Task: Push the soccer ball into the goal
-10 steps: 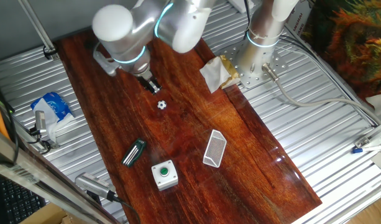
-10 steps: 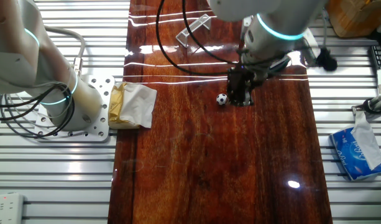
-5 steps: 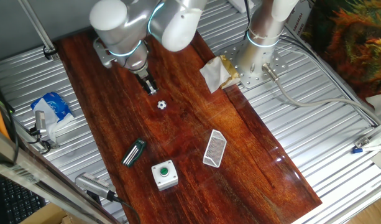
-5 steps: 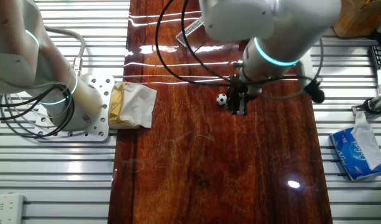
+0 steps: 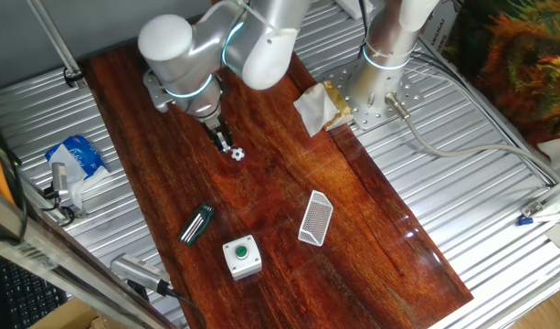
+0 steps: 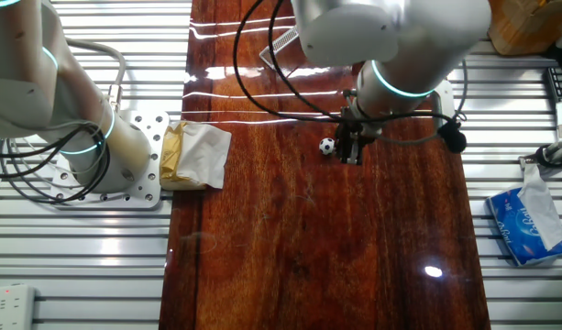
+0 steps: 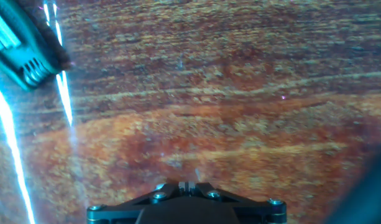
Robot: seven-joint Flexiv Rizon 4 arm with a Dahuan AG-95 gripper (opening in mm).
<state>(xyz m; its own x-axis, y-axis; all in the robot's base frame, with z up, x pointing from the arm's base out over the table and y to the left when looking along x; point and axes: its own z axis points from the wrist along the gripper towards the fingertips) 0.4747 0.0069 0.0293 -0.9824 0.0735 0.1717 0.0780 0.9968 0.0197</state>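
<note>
A: Where was the soccer ball (image 5: 237, 153)?

B: Mid-table, toward the far end, just beside the gripper (image 5: 226, 143). Goal (image 5: 315, 218) lay well apart, toward the near right edge.

A: Gripper state?

B: Fingers looked pressed together, holding nothing.

A: Handling?

B: Judged light, hard, free-rolling on the glossy wood. No grasp needed; contact the side facing away from the goal, dead centre, or it would likely squirt sideways.
</note>
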